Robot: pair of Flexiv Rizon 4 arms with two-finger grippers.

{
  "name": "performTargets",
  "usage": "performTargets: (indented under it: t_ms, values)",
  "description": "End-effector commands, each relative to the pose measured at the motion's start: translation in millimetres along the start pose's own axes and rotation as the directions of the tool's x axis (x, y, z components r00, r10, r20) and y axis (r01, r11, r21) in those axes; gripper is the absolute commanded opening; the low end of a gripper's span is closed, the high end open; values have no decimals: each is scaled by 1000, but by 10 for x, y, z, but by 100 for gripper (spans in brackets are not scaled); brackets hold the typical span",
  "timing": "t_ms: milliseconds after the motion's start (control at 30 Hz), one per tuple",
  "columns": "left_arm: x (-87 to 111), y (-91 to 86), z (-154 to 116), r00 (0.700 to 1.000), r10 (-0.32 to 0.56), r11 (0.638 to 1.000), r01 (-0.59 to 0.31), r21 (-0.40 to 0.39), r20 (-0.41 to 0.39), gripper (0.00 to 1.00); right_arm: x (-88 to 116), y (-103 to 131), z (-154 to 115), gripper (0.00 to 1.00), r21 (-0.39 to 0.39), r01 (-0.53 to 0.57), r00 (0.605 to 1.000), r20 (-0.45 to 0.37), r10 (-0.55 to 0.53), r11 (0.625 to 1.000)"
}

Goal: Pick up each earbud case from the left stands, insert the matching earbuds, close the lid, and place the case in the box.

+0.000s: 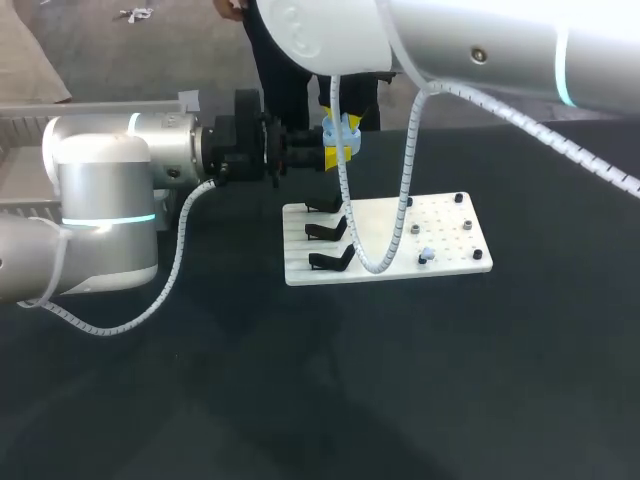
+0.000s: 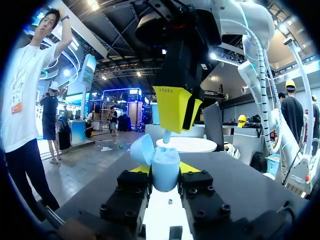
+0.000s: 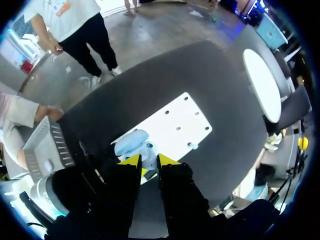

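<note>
Dark matte tabletop (image 1: 300,400) fills the scene. A white rectangular pegboard (image 1: 440,225) lies flat on it, right of the middle. Three black angled stands (image 1: 328,232) sit in a row along the board's left side. Small black pegs (image 1: 459,198) dot its right half, and a small pale blue earbud (image 1: 425,254) rests on the board close to its near right edge.

My left gripper (image 2: 165,172) comes in from the left and is raised off the table, by the far left corner of the board. Its fingers are closed narrowly on a light blue rounded earbud case (image 2: 166,161), pressing it from both sides. The case stands upright and its hinged lid (image 2: 142,149) is tipped open to the left.

My right gripper (image 3: 149,160) comes down from the far right and hangs directly over the open case. Its yellow tips stand close together, pinching a second light blue earbud (image 2: 166,135) whose lower end pokes out below them. That earbud is just above the case's opening. I cannot tell whether it touches the case.
</note>
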State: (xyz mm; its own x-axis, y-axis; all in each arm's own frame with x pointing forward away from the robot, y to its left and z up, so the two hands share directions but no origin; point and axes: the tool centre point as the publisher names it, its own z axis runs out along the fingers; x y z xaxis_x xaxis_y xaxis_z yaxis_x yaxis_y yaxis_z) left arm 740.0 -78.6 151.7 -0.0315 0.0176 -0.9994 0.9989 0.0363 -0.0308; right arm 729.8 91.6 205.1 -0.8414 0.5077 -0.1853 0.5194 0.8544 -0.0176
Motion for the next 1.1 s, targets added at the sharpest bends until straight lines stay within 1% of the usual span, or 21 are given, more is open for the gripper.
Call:
performTargets:
  t_ms: [33, 1100]
  values:
    - [12, -7, 3, 1000, 4, 1000, -4, -4, 5, 0, -26, 25, 18, 0, 9, 1, 1000, -7, -1, 1000]
    - [12, -7, 3, 1000, 4, 1000, -4, -4, 5, 0, -49, 48, 133, 0, 32, 8, 1000, -27, -7, 999]
